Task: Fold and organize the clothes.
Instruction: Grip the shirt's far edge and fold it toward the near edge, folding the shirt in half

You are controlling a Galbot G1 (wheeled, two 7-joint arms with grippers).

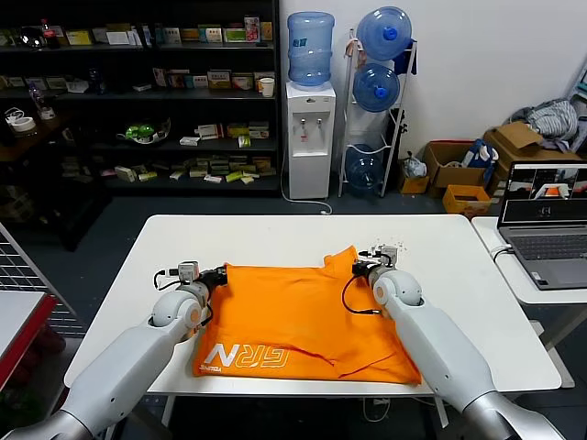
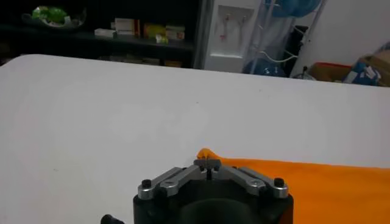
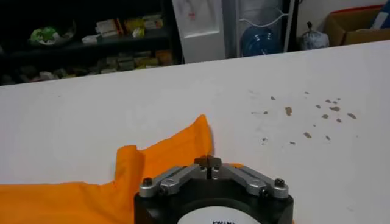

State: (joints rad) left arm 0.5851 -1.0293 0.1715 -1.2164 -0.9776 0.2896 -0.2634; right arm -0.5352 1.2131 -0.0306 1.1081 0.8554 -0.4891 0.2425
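Note:
The bright orange T-shirt [image 1: 293, 316] lies spread on the white table [image 1: 275, 234], with white lettering near its front left hem. My left gripper [image 1: 218, 276] sits at the shirt's far left corner. In the left wrist view its jaws [image 2: 208, 163] are shut, and the orange corner [image 2: 317, 182] is pinched at their tips. My right gripper [image 1: 360, 268] is at the far right corner, where the fabric rises in a peak. In the right wrist view it [image 3: 208, 162] is shut on the orange cloth [image 3: 164, 152].
A second table with an open laptop [image 1: 548, 215] stands close on the right. Brown specks [image 3: 304, 112] dot the table beyond the right gripper. A wire rack [image 1: 18, 266] stands at the left. A water dispenser [image 1: 309, 137], shelves and cardboard boxes stand behind.

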